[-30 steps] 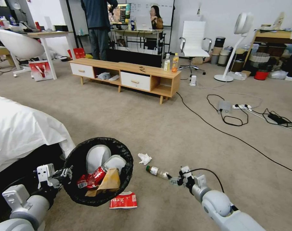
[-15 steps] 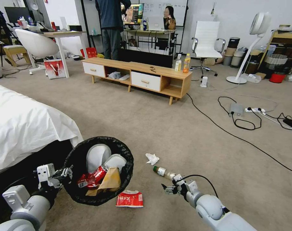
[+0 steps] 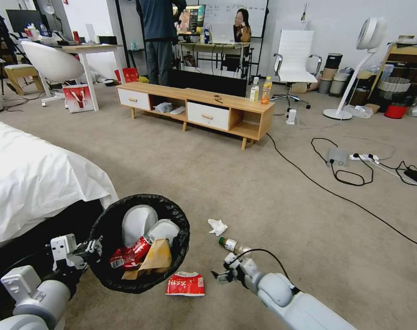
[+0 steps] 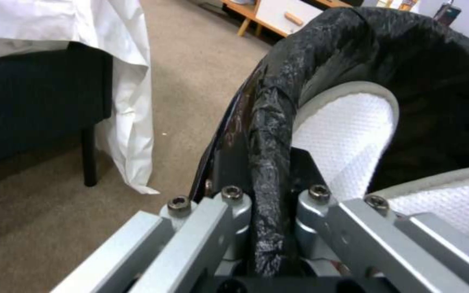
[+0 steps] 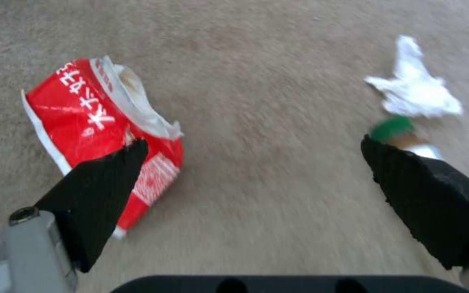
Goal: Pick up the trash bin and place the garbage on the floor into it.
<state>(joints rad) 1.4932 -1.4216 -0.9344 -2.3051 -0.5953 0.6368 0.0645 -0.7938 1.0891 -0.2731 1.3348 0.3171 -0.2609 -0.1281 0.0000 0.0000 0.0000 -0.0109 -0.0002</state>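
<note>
The trash bin (image 3: 108, 275), lined with a black bag, hangs just above the floor (image 3: 245, 183), and my left gripper (image 3: 94, 248) is shut on its left rim (image 4: 270, 122). Inside lie a red crushed can (image 3: 131, 254), a brown paper bag (image 3: 157, 258) and white padded items. Garbage on the carpet: a red-white wrapper (image 3: 185, 284) (image 5: 99, 118), a white tissue (image 3: 217, 226) (image 5: 416, 91) and a small green-capped bottle (image 3: 231, 245) (image 5: 392, 128). My right gripper (image 3: 219, 276) (image 5: 250, 142) hovers open low over the carpet, between wrapper and bottle, nothing in it.
A bed with a white sheet (image 3: 34, 178) stands close on the left. A low wooden cabinet (image 3: 194, 105) sits ahead. Black cables (image 3: 336, 195) and a power strip (image 3: 364, 157) cross the carpet to the right.
The camera turned between the earliest frame and the later two. My right gripper has moved left, away from the bottle and toward the wrapper. The left gripper still holds the bin.
</note>
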